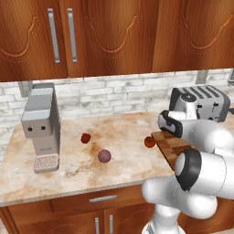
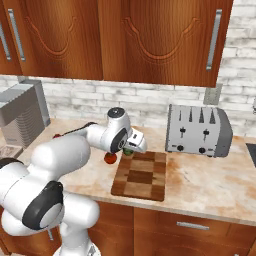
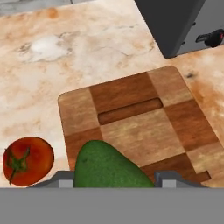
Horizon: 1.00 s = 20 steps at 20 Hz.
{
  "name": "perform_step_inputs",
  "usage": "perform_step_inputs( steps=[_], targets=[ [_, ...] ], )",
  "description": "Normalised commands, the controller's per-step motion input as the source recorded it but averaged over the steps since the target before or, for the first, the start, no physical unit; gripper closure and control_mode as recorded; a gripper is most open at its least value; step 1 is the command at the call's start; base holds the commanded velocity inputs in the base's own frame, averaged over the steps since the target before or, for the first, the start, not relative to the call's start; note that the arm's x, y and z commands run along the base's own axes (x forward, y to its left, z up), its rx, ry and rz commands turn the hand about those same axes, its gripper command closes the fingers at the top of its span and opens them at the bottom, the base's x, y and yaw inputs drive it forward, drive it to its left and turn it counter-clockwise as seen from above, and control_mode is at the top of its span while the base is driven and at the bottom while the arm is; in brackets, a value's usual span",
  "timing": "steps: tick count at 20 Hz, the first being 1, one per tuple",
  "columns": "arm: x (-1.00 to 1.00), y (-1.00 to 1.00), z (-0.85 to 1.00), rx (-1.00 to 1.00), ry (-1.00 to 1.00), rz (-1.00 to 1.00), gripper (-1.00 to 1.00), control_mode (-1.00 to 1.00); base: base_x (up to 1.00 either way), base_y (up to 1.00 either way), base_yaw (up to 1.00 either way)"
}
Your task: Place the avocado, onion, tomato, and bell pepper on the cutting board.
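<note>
My gripper (image 2: 133, 147) is shut on the dark green avocado (image 3: 109, 168), holding it just above the far left end of the dark brown striped cutting board (image 3: 131, 118). The board (image 2: 141, 175) has nothing lying on it. The orange-red tomato (image 3: 27, 159) sits on the counter right beside the board's left edge, also seen as the tomato (image 1: 149, 141). Further left on the counter rest the purplish onion (image 1: 104, 156) and the deep red bell pepper (image 1: 85, 137), well apart from the board.
A silver toaster (image 2: 198, 130) stands behind the board to its right. A grey coffee machine (image 1: 42, 125) occupies the counter's left end. Wooden wall cabinets (image 1: 109, 32) hang above. The marble counter (image 1: 123, 130) is bare between the foods.
</note>
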Motion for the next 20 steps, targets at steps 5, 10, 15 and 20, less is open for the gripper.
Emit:
perform_step_inputs(
  steps=[5, 10, 15, 20],
  targets=[
    [0.0, -0.01, -0.41, 0.04, 0.0, 0.0, 1.0, -1.0, 0.0, 0.0, 0.0],
    [0.0, -0.01, -0.36, 0.03, 0.0, 0.0, 1.0, -1.0, 0.0, 0.0, 0.0],
    [0.0, 0.0, -0.35, 0.0, 0.0, 0.0, 1.0, -1.0, 0.0, 0.0, 0.0],
    [0.0, 0.0, -0.34, 0.0, 0.0, 0.0, 1.0, -1.0, 0.0, 0.0, 0.0]
  ],
)
